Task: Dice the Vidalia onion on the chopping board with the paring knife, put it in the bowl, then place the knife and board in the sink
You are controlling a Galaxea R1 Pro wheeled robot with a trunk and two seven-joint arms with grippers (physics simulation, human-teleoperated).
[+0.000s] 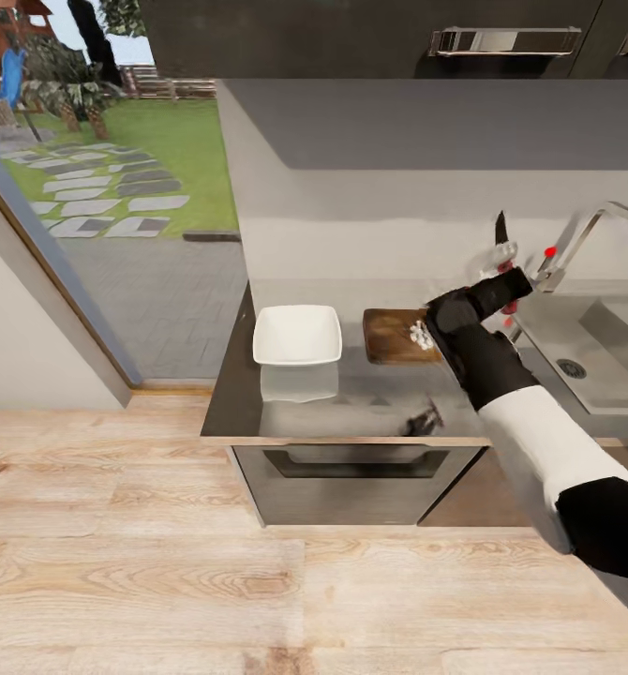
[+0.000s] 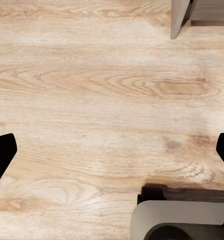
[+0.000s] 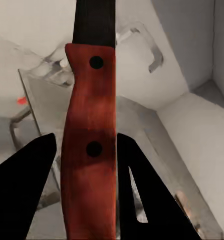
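Observation:
My right gripper [image 1: 507, 278] is shut on the paring knife [image 1: 501, 246], held above the gap between the chopping board [image 1: 389, 336] and the sink [image 1: 623, 361], with its dark blade pointing up. In the right wrist view the red-orange handle [image 3: 89, 150] sits between the black fingers [image 3: 26, 185]. A small whitish heap of diced onion [image 1: 421, 334] lies on the board. The white square bowl [image 1: 297, 335] stands empty on the countertop [image 1: 351, 408], left of the board. My left gripper [image 2: 112, 150] hangs open over the wooden floor.
The chrome tap [image 1: 595, 230] with its red knob [image 1: 549, 252] rises just right of the knife. An oven front [image 1: 351, 478] sits under the countertop. Dark wall cabinets [image 1: 398, 37] hang above. A glass door [image 1: 98, 187] to a garden is at left. Part of my own base [image 2: 182, 220] shows over the floor.

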